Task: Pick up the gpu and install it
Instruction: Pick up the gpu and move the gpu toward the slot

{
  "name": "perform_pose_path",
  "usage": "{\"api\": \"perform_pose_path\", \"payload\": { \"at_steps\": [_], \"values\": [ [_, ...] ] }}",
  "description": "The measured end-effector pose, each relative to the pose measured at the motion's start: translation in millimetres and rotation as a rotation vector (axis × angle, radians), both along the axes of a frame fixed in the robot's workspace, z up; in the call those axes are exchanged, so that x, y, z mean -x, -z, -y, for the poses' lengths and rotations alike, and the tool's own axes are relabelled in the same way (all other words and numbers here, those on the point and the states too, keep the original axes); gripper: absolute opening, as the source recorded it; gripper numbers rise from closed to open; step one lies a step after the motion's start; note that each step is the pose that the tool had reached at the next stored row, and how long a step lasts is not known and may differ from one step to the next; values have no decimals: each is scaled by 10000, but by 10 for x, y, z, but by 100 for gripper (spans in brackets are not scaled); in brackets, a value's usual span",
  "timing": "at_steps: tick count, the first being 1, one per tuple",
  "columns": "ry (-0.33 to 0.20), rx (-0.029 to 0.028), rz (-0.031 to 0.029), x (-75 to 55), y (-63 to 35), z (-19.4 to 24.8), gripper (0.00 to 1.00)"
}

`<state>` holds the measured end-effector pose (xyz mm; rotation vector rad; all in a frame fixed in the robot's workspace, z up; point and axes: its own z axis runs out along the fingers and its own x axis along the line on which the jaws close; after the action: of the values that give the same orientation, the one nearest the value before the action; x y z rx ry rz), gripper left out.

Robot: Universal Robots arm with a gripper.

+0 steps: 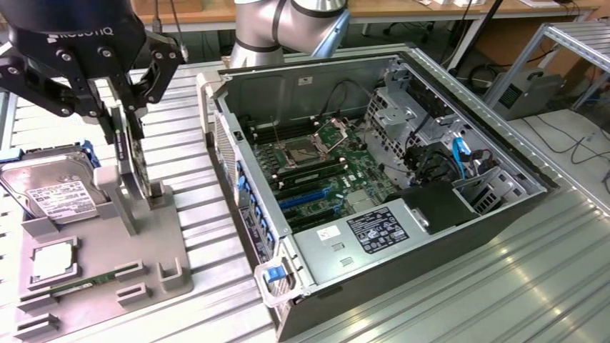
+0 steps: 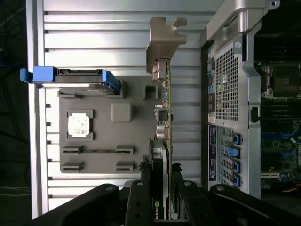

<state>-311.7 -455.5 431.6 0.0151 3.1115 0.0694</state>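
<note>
A: Where is the gpu (image 1: pixel 138 168) found?

B: It is seen standing on its edge in a slot of the grey holder tray (image 1: pixel 143 236), at the exterior view's left. In the wrist view the gpu (image 2: pixel 164 108) is shown edge-on, with its silver bracket (image 2: pixel 162 42) at the end far from the camera.

A: And how is the end effector (image 1: pixel 127 132) placed?

B: It is lowered from above onto the card. In the wrist view the end effector (image 2: pixel 161 181) is clenched on the gpu, with one black finger laid against each flat face of it. The lower edge of the card is seen at the slot of the holder tray (image 2: pixel 103 141).

A: What else is kept on the tray?

B: A hard drive (image 1: pixel 57 189) with a blue frame is leaned in it, just beside the card. A CPU chip (image 1: pixel 53 261) is laid flat and a narrow green RAM stick (image 1: pixel 86 280) is stood on its edge, nearer to the camera of the exterior view.

A: Is the computer near?

B: Yes. An open computer case (image 1: pixel 476 107) is laid on its side on the ribbed metal surface (image 1: pixel 458 286), just beside the tray, and its motherboard (image 1: pixel 315 164) is exposed.
</note>
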Motion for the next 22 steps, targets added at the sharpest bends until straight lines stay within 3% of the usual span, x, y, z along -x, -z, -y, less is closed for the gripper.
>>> {"api": "perform_pose_path", "payload": {
  "at_steps": [12, 22],
  "values": [
    [0, 7, 1, 0, -218, -8, 27],
    [-1, 14, 0, -1, -259, -12, 27]
  ]
}}
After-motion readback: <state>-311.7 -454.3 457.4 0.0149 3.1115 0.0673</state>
